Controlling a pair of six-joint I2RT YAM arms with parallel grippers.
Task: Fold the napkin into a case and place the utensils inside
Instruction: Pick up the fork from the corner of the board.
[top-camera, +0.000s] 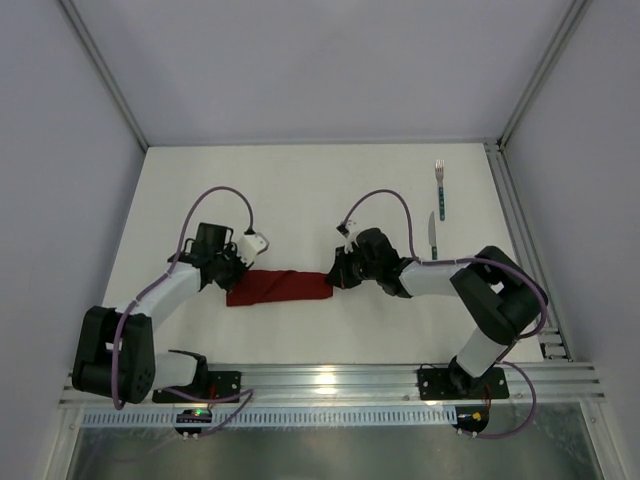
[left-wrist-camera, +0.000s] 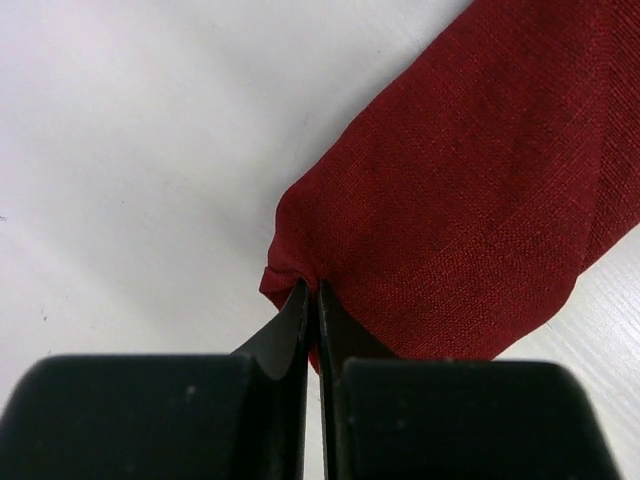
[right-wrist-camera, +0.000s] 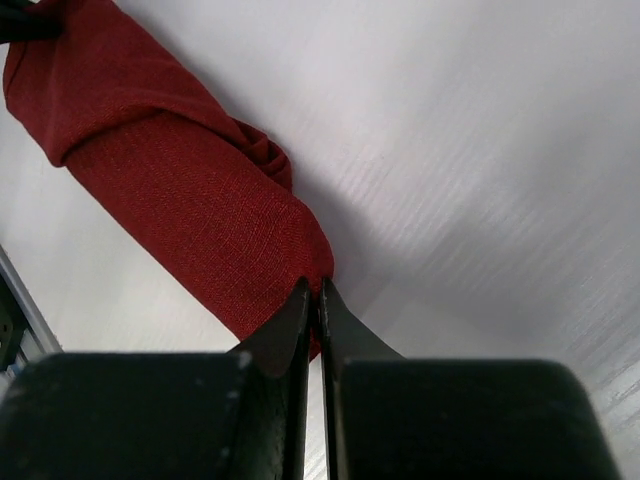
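Observation:
The dark red napkin lies folded into a narrow band across the middle of the table. My left gripper is shut on the band's left end, pinching a fold of cloth between its tips. At the band's right end my right gripper is shut on the cloth edge, tips together on it. A fork and a knife with teal handles lie side by side at the far right, apart from both grippers.
A metal rail runs along the table's right edge, close to the utensils. Another rail spans the near edge by the arm bases. Grey walls close in the back and both sides.

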